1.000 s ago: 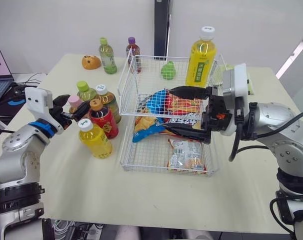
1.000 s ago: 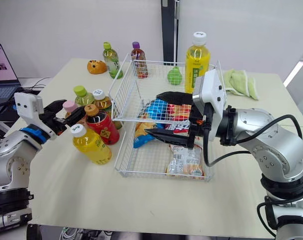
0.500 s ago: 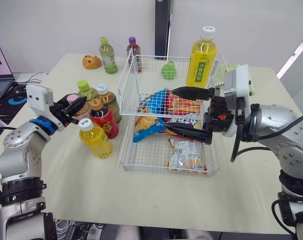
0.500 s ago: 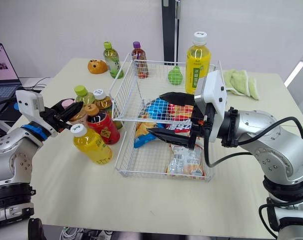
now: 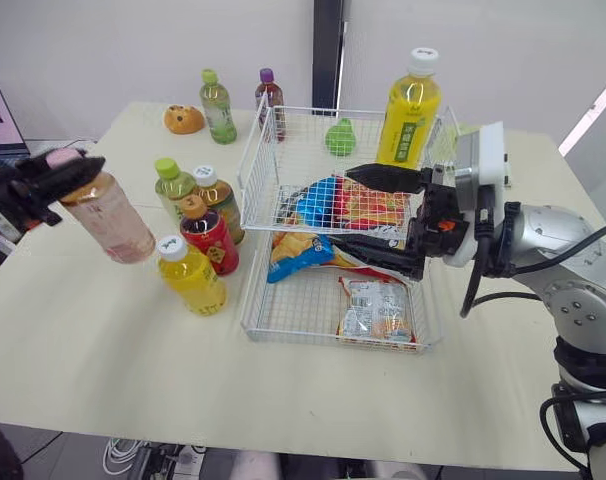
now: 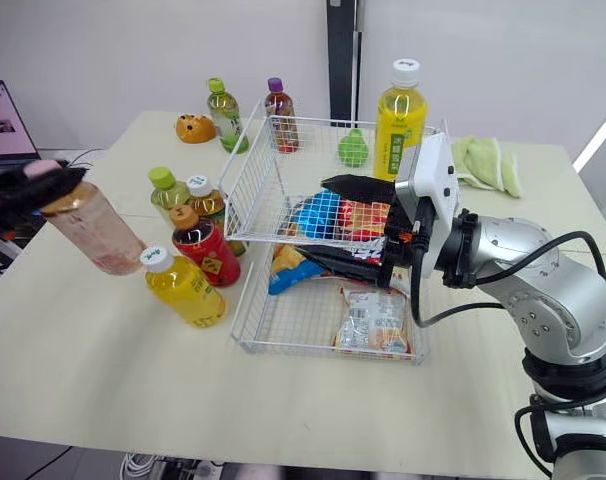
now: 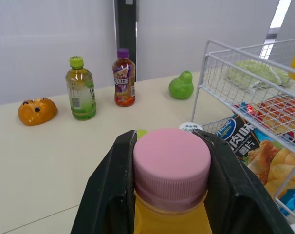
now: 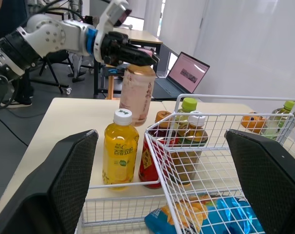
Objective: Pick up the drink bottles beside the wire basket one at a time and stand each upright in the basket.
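Observation:
My left gripper is shut on the pink cap of a pale peach drink bottle. It holds the bottle tilted in the air, left of the bottle cluster. In the left wrist view the black fingers clamp the pink cap from both sides. Beside the wire basket stand a yellow bottle, a red bottle, a green-capped bottle and a white-capped bottle. My right gripper hangs open and empty over the basket, above the snack bags.
A tall yellow bottle stands at the basket's far right corner. At the back of the table are two small bottles, an orange toy and a green pear toy. A laptop sits at the left, a green cloth at the far right.
My left gripper has closed on the pink-capped bottle, lifted it out of the cluster and carried it left. The right gripper has stayed over the basket.

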